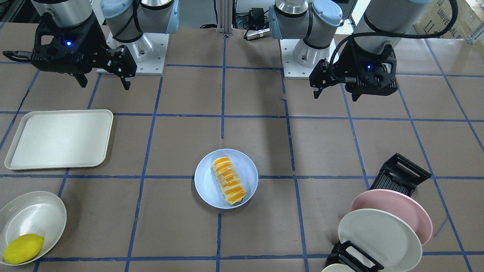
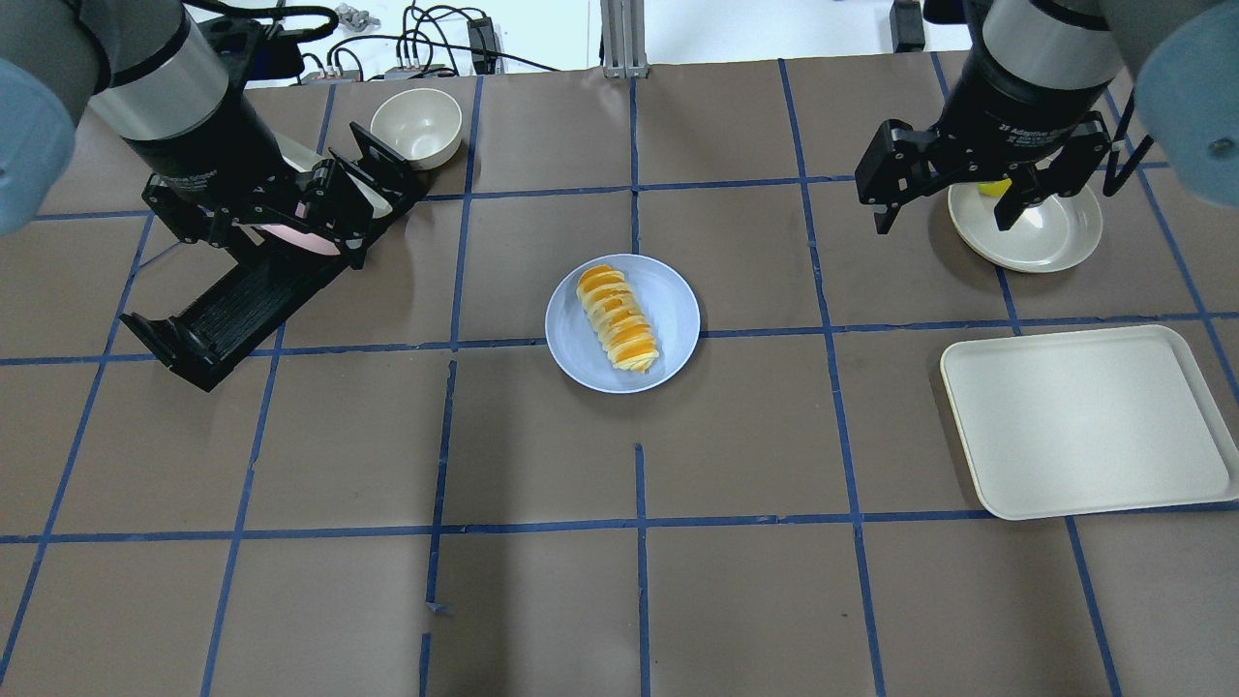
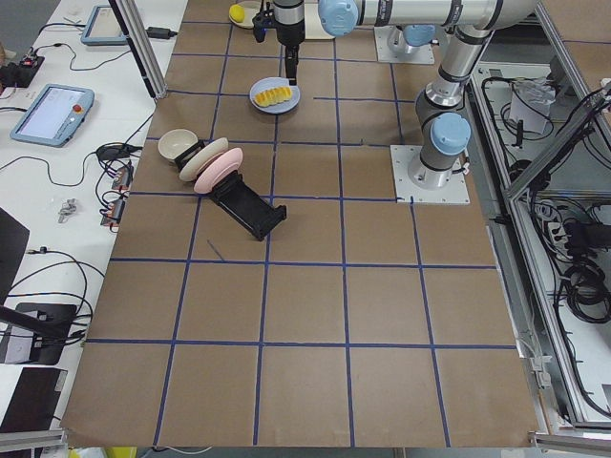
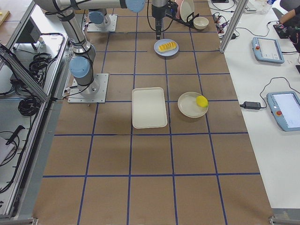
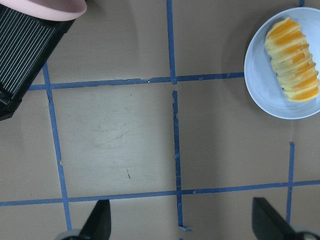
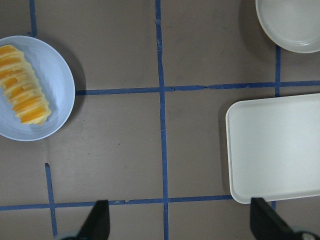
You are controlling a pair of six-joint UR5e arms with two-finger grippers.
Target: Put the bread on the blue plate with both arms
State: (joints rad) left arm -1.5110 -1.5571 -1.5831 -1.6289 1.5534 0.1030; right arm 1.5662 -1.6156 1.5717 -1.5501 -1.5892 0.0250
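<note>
The bread [image 1: 228,180], a golden-orange loaf with cream stripes, lies diagonally on the blue plate [image 1: 206,185] at the table's middle; both show in the overhead view too, bread [image 2: 618,318] on plate [image 2: 678,310]. My left gripper [image 1: 335,96] is open and empty, raised well away from the plate, over the dish rack side in the overhead view [image 2: 276,242]. My right gripper [image 1: 104,85] is open and empty, raised on the other side [image 2: 944,225]. The left wrist view shows the bread [image 5: 292,60] at top right; the right wrist view shows the bread [image 6: 22,85] at top left.
A cream tray [image 1: 58,138] lies on my right side. A shallow bowl [image 1: 34,215] holds a yellow lemon [image 1: 22,247]. A black dish rack [image 1: 401,173] holds a pink plate [image 1: 393,209] and a cream-white plate [image 1: 378,238]. A small bowl [image 2: 416,126] stands beyond it.
</note>
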